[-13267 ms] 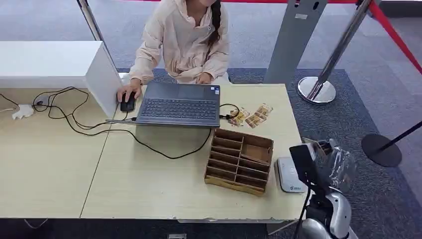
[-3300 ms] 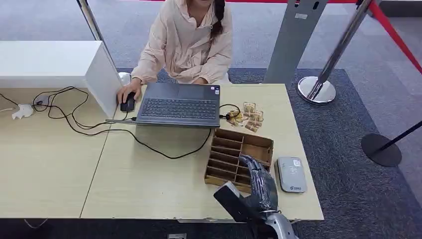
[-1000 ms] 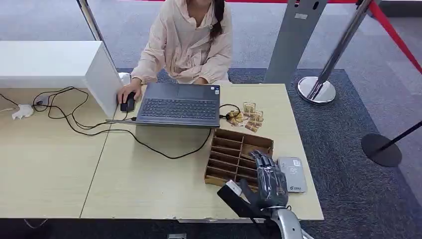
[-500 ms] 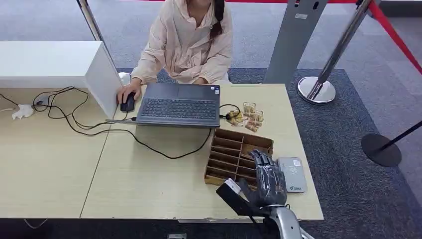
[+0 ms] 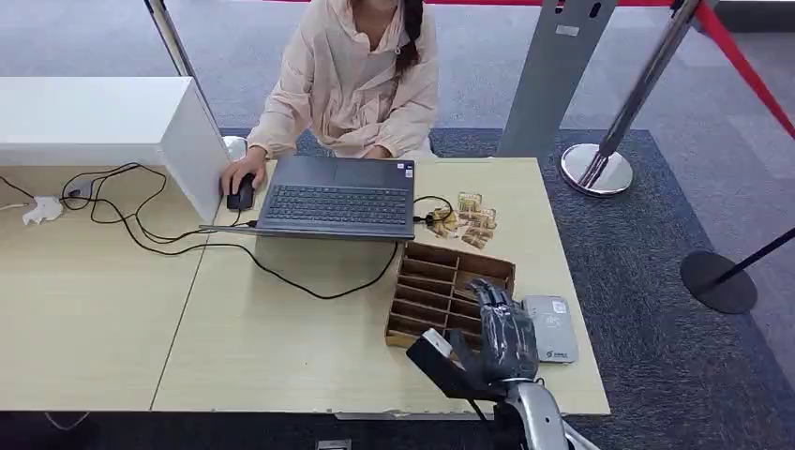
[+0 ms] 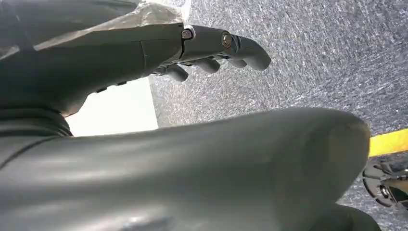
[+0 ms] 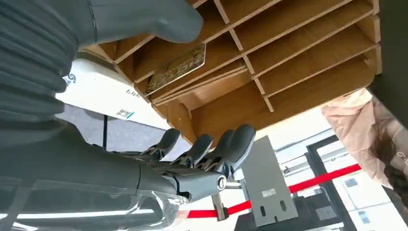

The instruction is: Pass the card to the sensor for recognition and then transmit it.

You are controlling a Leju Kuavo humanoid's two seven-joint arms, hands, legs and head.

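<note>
My right hand [image 5: 507,330] hovers over the near right corner of the wooden slotted box [image 5: 434,284], fingers stretched out and holding nothing. In the right wrist view a gold patterned card [image 7: 176,70] lies in one of the box's [image 7: 298,53] compartments, just past my right hand's [image 7: 144,168] thumb. The grey card sensor [image 5: 553,330] lies flat on the table right beside the hand. My left hand [image 6: 144,53] hangs over the grey carpet with its fingers loosely extended and nothing in it.
A person sits behind the table with a hand on the mouse [image 5: 241,194] next to an open laptop [image 5: 337,199]. Several gold cards [image 5: 469,220] lie behind the box. Black cables [image 5: 141,225] cross the left table. Barrier posts [image 5: 600,164] stand to the right.
My right hand left the sensor, where it stood 13 s ago, and came over the box. In the last second it crept slightly forward over the box's near corner.
</note>
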